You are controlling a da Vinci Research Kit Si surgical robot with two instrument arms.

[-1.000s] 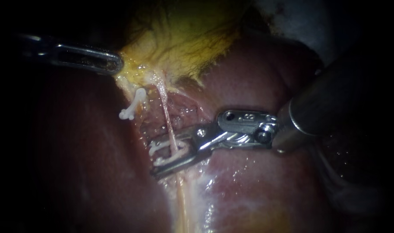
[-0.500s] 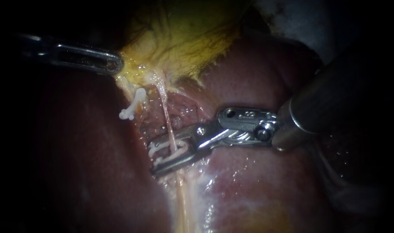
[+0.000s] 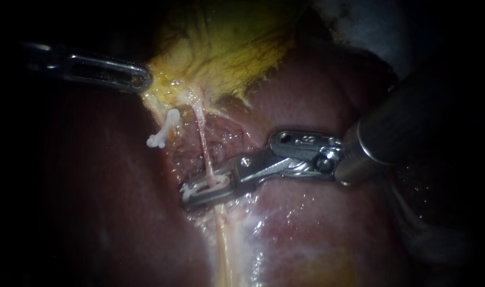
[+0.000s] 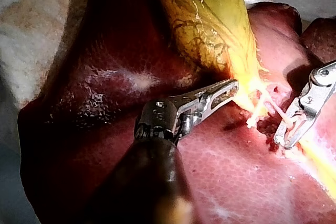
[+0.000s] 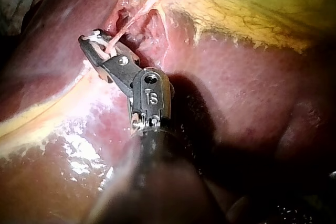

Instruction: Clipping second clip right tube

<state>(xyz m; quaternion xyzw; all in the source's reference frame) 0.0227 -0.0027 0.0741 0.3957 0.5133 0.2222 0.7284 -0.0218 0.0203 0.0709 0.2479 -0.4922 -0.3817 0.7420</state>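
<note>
Right tool (image 3: 187, 192) narrow, clamped on white clip (image 3: 194, 187) round thin pink right tube (image 3: 202, 138): soft, slippery, tearable; we judge mid-span safest. Left tool (image 3: 144, 79) grips yellow gallbladder (image 3: 226, 48).

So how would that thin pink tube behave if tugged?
The tube, thread-thin and taut between the gallbladder and the clip in the right instrument, is probably limp when slack and tears easily. The wet sheen nearby suggests slipperiness.
</note>
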